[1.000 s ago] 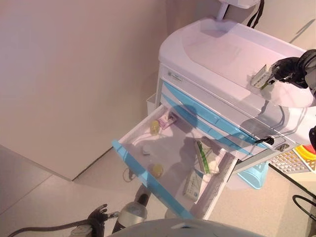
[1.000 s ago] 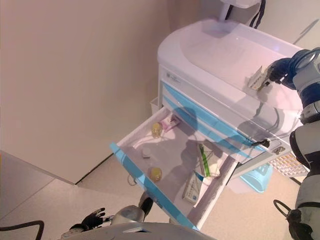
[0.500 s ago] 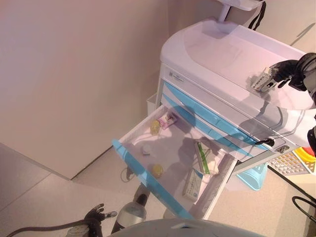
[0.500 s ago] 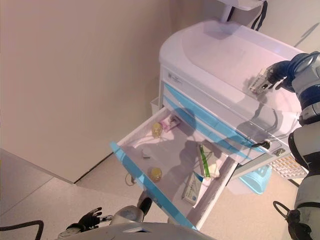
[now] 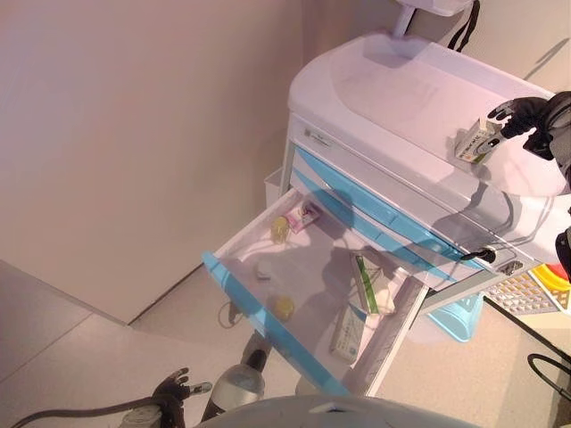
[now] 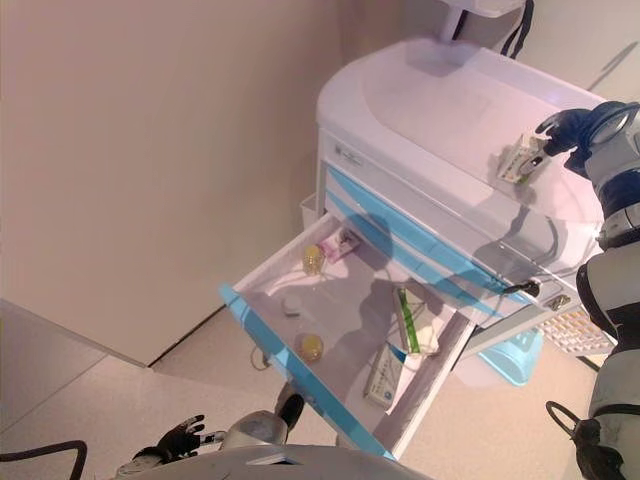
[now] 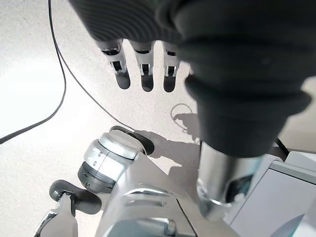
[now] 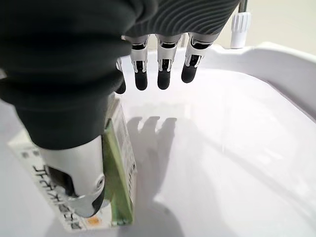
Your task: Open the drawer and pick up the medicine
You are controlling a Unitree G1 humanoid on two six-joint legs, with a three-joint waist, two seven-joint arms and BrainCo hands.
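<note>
A white and green medicine box (image 5: 475,141) stands on the white top (image 5: 401,89) of the medicine cart, near its right side. My right hand (image 5: 528,116) is just right of it, fingers spread and straight. In the right wrist view the box (image 8: 116,163) rests on the cart top beside my thumb (image 8: 74,182), with the fingers (image 8: 163,64) straight past it. The cart's lower drawer (image 5: 259,321) with a blue front is pulled open. My left hand (image 5: 174,390) hangs open low by the floor; its straight fingers (image 7: 143,69) show in the left wrist view.
The drawer holds a pink box (image 5: 302,216), two yellow bottles (image 5: 280,229) (image 5: 285,308) and green-and-white boxes (image 5: 366,283) (image 5: 348,333). A beige wall (image 5: 134,134) is on the left. A blue basket (image 5: 455,316) hangs at the cart's right side.
My right hand has opened and let go of the medicine box. The box, held tilted before, now stands on the cart top. The left hand has not moved.
</note>
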